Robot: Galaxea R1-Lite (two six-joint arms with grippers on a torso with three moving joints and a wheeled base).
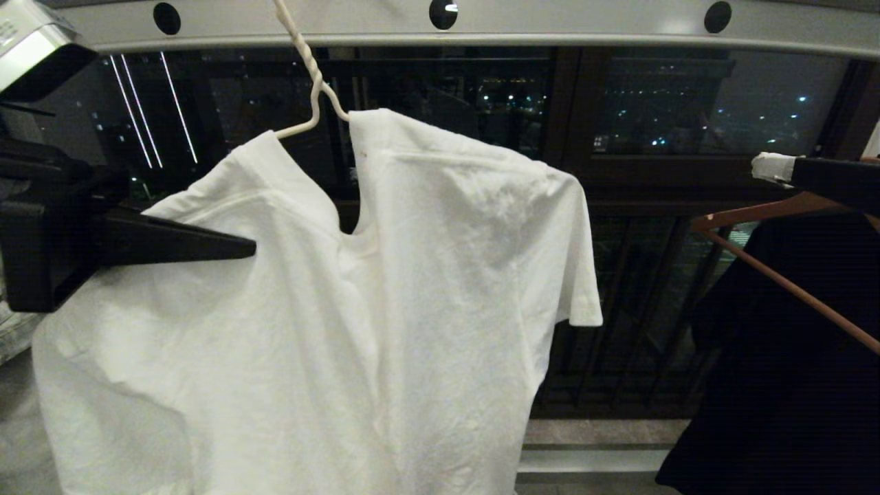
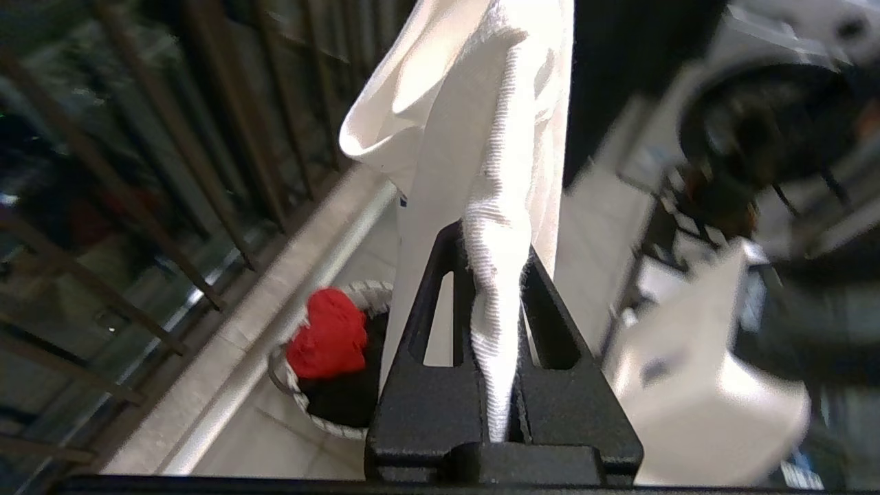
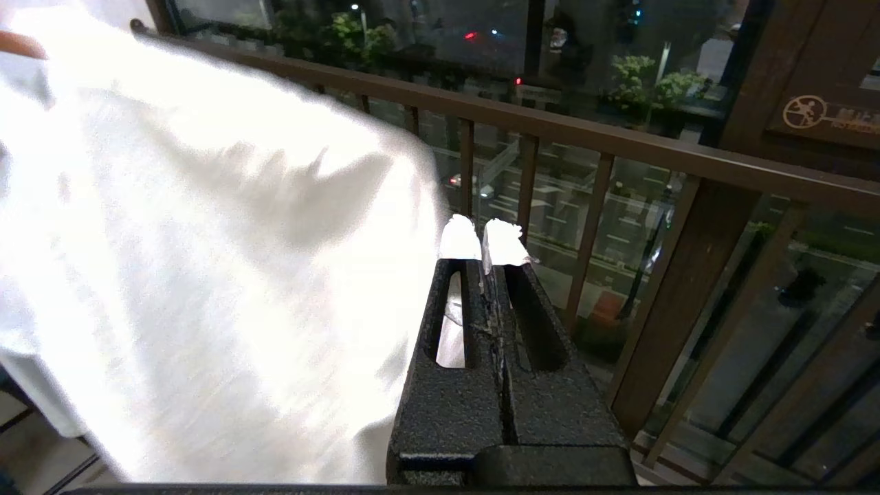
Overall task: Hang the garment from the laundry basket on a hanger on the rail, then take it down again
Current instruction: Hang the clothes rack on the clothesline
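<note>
The garment (image 1: 385, 295) hangs on the hanger (image 1: 313, 82), whose twisted neck runs up to the rail (image 1: 550, 24) along the top of the head view. Only one shoulder looks properly seated: the wire shows bare at the collar on the robot's left, and the cloth on that side sags lower than the other.

The left end effector (image 1: 251, 249) comes in level from the robot's left and meets the shirt at that drooping shoulder, just below the exposed wire. Its wrist camera shows the two black fingers (image 2: 430, 323) pinched together on a ribbed fold of white cloth (image 2: 495, 289), which rises straight out from between them. So the shirt's long axis falls downward from the hanger, while the grip sits on its left side, crosswise to that fall. I judge that what happens next turns on this: the wire end lies just above and toward the shirt's middle from the pinch.

The right end effector (image 1: 771, 168) hovers well apart beyond the shirt's other sleeve, its white-tipped fingers (image 3: 505, 240) together on nothing. The laundry basket (image 2: 330, 412) sits on the floor below, near the balustrade (image 3: 619, 148).
</note>
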